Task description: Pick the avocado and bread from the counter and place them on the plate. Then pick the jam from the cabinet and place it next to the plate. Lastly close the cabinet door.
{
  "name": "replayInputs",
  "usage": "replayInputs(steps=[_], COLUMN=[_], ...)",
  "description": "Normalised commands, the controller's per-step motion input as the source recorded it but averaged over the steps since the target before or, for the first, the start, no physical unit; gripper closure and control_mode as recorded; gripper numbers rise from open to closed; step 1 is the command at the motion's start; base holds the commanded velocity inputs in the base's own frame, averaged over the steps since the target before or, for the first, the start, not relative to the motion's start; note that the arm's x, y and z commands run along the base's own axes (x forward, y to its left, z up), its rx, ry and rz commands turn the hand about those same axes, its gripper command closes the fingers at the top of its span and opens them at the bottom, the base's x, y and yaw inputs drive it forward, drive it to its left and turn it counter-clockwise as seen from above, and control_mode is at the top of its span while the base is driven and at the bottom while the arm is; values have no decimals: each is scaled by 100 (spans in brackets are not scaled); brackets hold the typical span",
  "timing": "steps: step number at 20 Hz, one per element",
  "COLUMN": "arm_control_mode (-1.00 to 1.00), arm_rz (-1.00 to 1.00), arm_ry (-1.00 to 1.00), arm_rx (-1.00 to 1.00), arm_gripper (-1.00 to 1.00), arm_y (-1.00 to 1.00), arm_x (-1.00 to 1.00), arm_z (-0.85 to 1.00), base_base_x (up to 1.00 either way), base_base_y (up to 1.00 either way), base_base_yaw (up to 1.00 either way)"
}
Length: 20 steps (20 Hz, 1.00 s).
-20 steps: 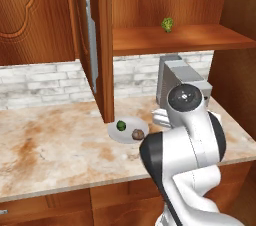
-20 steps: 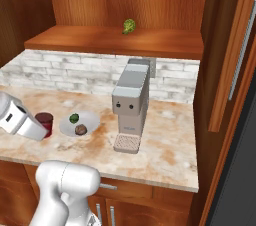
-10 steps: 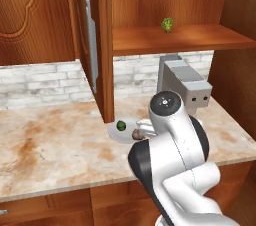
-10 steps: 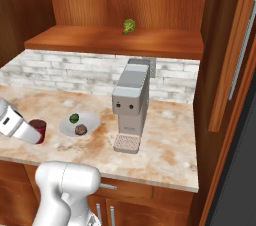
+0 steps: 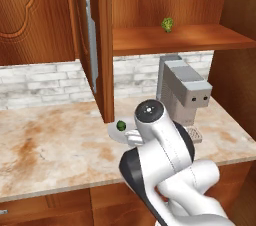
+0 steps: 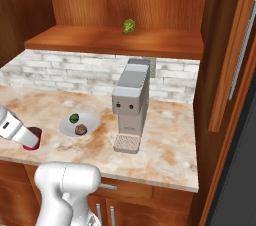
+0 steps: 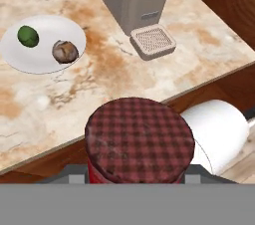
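While the jaws pinch it: jam [image 7: 139, 142] sits between them, at the worktop's [image 6: 165, 150] front edge
Jam axis: upright, checked lid facing the hand camera
Ahead of the jaws: plate [image 7: 45, 62]
On plate: avocado [image 7: 28, 36] beside bread [image 7: 65, 52]
Cabinet door [image 5: 90, 45]: open
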Motion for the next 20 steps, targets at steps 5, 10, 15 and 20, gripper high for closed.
replayInputs(steps=[5, 10, 15, 20], arm_control_mode=[-100, -100, -100, -100], arm_rz=[11, 14, 10, 7], arm_ry=[-5, -11, -2, -4], arm_rx=[0, 0, 7, 8], arm_gripper=[100, 100, 100, 100], arm_y=[2, 1, 0, 0], arm_x=[2, 13, 10, 8], arm_z=[-42, -38, -33, -22], base_base_x=[0, 0, 0, 0], base_base_y=[0, 0, 0, 0], base_base_yaw=[0, 0, 0, 0])
